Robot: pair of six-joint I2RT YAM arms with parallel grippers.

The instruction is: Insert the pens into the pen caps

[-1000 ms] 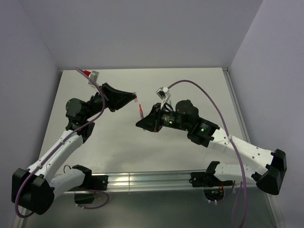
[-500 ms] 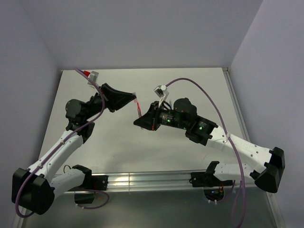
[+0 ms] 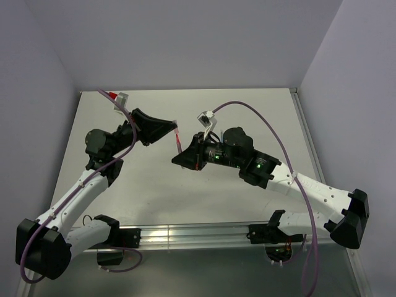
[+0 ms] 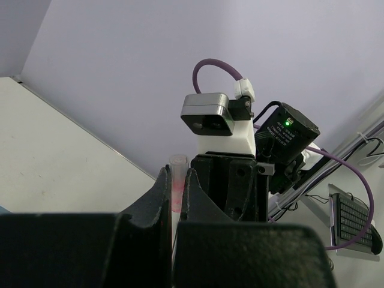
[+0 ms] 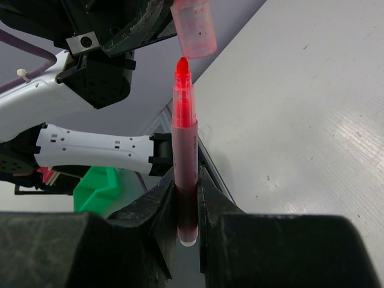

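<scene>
My left gripper (image 3: 176, 129) is shut on a pinkish-red pen cap (image 3: 177, 132), held in the air over the table's middle. In the left wrist view the cap (image 4: 177, 171) stands out from between the fingertips of the left gripper (image 4: 175, 183). My right gripper (image 3: 180, 156) is shut on the red pen (image 3: 180, 146), which points up at the cap. In the right wrist view the right gripper (image 5: 186, 192) grips the pen (image 5: 185, 150) low on its barrel. The pen's tip sits just under the cap's (image 5: 193, 29) open mouth, slightly left of its centre. The other pens and caps are out of view.
The pale table (image 3: 247, 117) is walled at the back and on both sides. A metal rail (image 3: 185, 235) runs along the near edge. Purple cables (image 3: 272, 133) loop above both arms. A green object (image 5: 96, 187) lies beyond the table edge in the right wrist view.
My right gripper has moved left and up toward the left gripper, bringing the red pen's tip up to the cap. The left arm has held still.
</scene>
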